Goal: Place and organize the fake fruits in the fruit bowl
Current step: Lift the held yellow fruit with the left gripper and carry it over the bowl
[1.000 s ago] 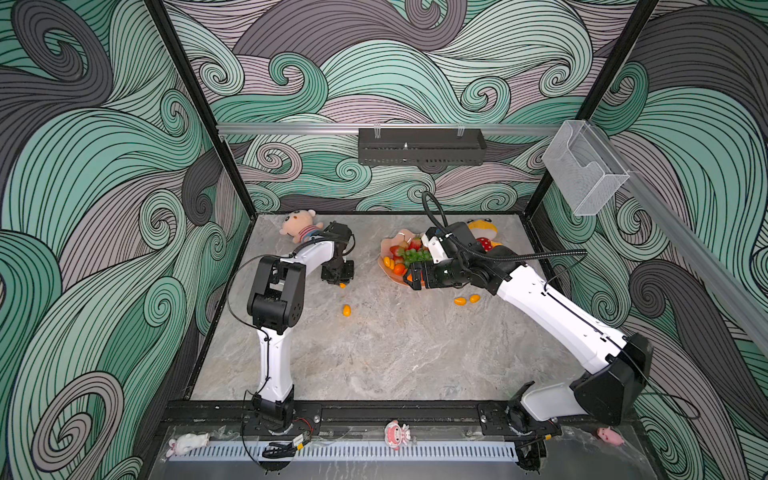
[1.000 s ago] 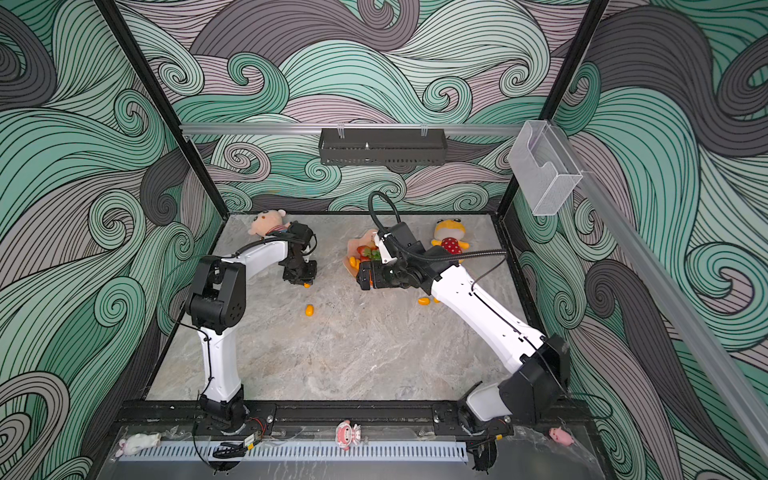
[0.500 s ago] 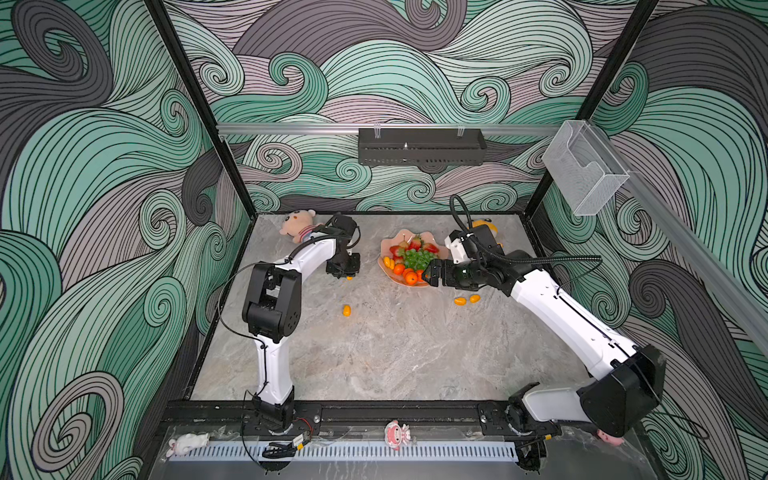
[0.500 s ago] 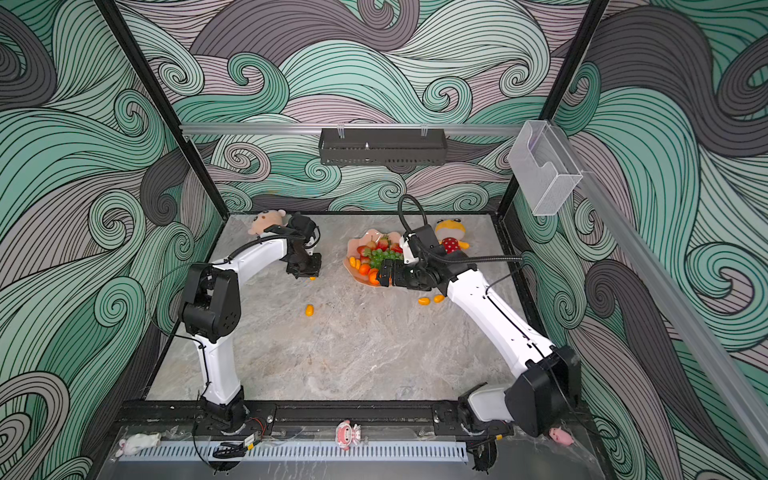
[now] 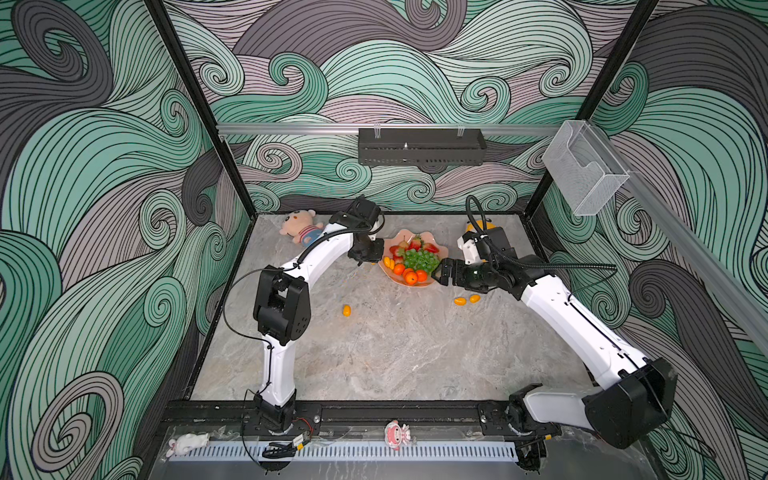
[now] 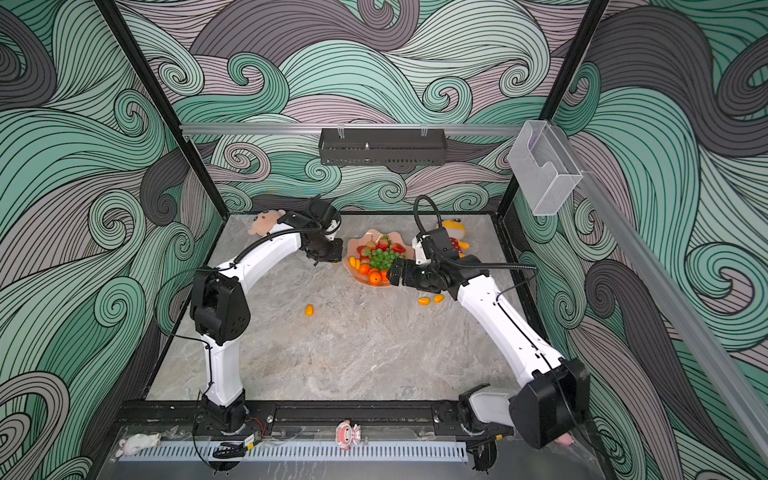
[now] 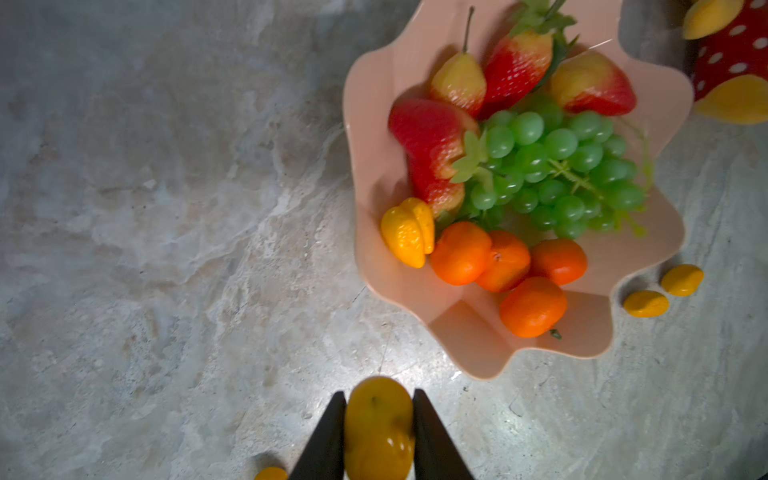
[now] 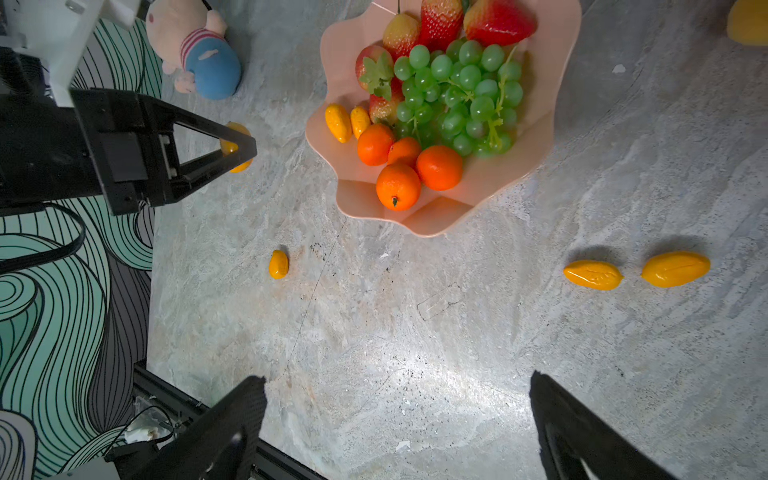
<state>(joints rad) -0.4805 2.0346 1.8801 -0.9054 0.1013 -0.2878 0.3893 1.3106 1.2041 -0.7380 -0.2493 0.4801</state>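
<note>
The pink scalloped fruit bowl (image 5: 441,249) (image 6: 353,249) (image 7: 469,340) (image 8: 440,216) stands at the back middle of the table. It holds strawberries, a green grape bunch (image 5: 420,259) (image 7: 557,166), several tangerines (image 8: 398,186) and two kumquats (image 8: 337,122). My left gripper (image 5: 368,261) (image 7: 378,415) hangs just left of the bowl, shut on a yellow kumquat (image 7: 378,411). My right gripper (image 5: 439,274) (image 8: 397,399) is open and empty at the bowl's right front edge. Loose kumquats lie on the table, one at the left front (image 5: 346,310) (image 8: 278,264) and two at the right (image 5: 459,301) (image 5: 474,298) (image 8: 593,274).
A pink plush doll (image 5: 301,228) (image 8: 199,54) lies at the back left behind my left arm. A yellow plush with a red dotted body (image 6: 455,235) (image 7: 731,54) sits at the back right behind my right arm. The cell walls close in the table's back and sides.
My left gripper has carried the kumquat rightward up to the bowl's left edge. My right gripper has drawn back to the right from over the bowl, still open.
</note>
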